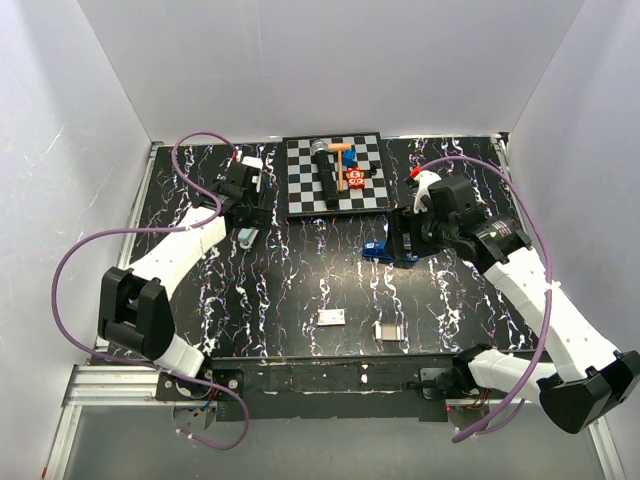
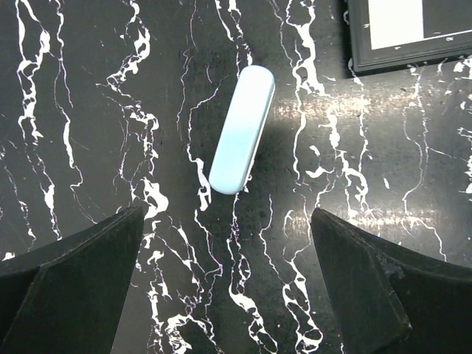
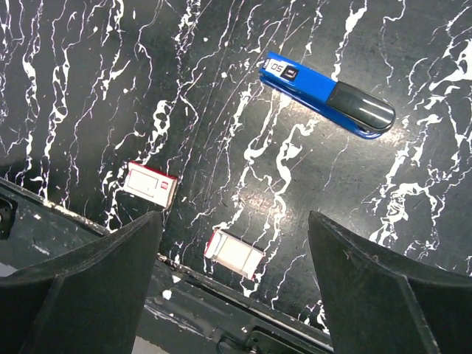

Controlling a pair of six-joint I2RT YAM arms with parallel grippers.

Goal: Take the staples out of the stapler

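A lab test cell: white panels [image 1: 330,60] wall a black marbled tabletop [image 1: 300,270].

Stapler [image 3: 328,96] lies flat on the surface [image 3: 88,88], bare surface on all sides. R jaws hang spread wide above it, nothing btwn. Two small boxes sit toward the front edge, well apart from stapler: left box [image 3: 150,182] & right box [image 3: 234,252]. Checkerboard [image 1: 335,175] w/ clutter on it blocks the back centre. Pale-blue oblong piece [image 2: 242,130] lies ahead of the L jaws, also spread wide; board corner near it, not touching. Mid-surface btwn the arms is open.
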